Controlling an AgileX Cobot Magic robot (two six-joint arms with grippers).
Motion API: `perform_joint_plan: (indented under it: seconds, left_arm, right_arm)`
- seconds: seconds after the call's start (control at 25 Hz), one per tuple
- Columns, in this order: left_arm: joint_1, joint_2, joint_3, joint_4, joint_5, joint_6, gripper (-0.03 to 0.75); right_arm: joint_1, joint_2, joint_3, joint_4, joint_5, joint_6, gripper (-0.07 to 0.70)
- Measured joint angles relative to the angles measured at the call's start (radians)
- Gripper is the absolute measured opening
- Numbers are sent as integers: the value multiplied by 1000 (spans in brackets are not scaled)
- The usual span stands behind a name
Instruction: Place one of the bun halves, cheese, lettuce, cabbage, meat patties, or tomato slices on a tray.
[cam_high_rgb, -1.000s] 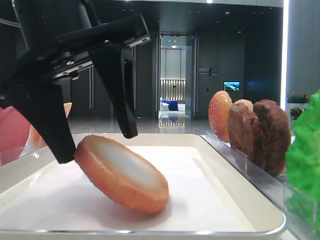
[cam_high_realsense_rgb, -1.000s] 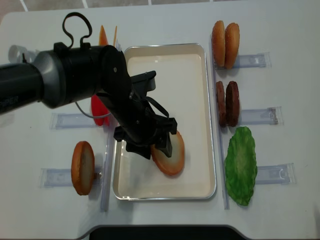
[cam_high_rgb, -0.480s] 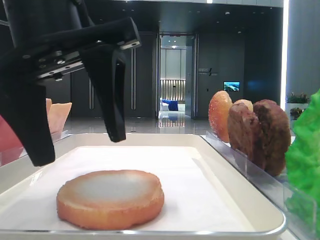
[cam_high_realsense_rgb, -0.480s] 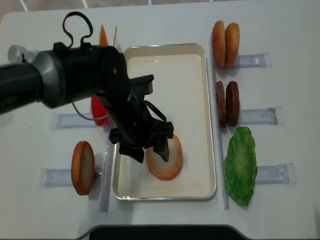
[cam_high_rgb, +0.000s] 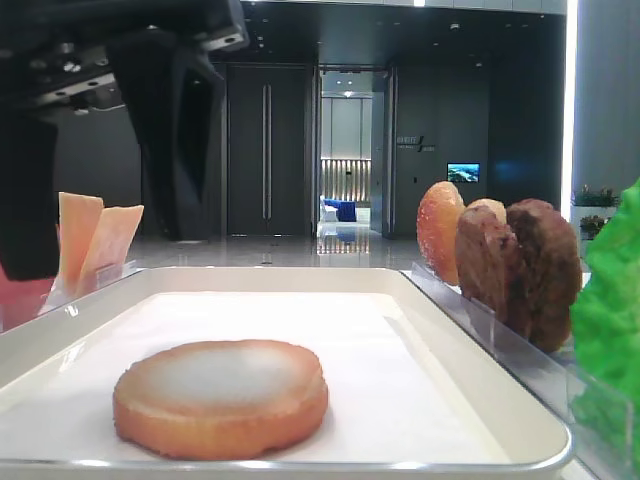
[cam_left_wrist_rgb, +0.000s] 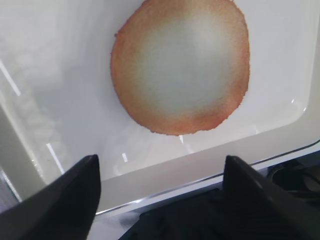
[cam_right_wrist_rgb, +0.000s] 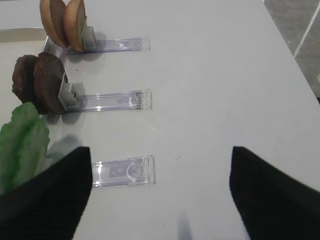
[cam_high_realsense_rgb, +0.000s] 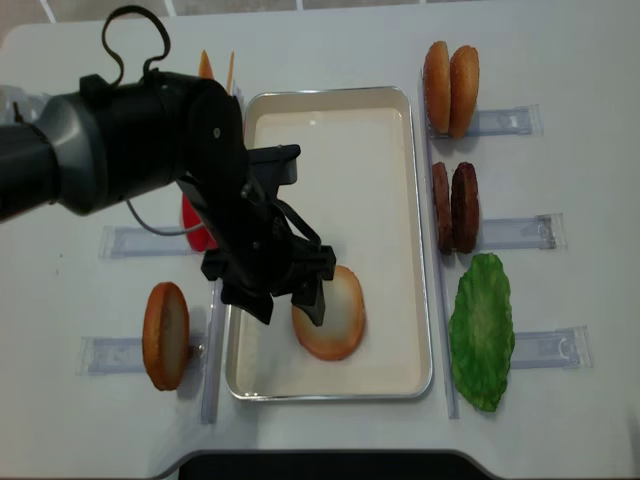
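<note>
Bun half (cam_high_realsense_rgb: 330, 313) lying flat, cut face up, near the tray's (cam_high_realsense_rgb: 420, 250) front edge. Left gripper (cam_high_realsense_rgb: 280, 298) spread wide above it, empty. Right gripper (cam_right_wrist_rgb: 160, 192) likewise spread, empty.

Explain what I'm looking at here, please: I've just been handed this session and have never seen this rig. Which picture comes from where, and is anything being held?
It is a two-armed table robot. The overhead picture shows the whole table; the low picture looks across the tray from table level; the other two come from cameras on each wrist.

The dark left arm ends in the left end effector, open above a bun half that lies flat in the tray, cut face up. Nothing is held.

The right end effector is open over bare table, beside the holders.

Right of the tray: two bun halves, two meat patties and lettuce. Left of it: another bun half, a red piece and orange slices.
</note>
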Motion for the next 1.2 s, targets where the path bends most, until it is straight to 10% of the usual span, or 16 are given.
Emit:
perform_joint_plan:
  seconds: [0.4, 1.2]
  left_arm:
    - [0, -29, -105, 175, 258, -72, 578]
    - [0, -55, -147, 229, 276, -91, 686]
  right_arm:
    - [0, 0, 0, 0, 0, 0, 539]
    - [0, 0, 0, 0, 0, 0, 539]
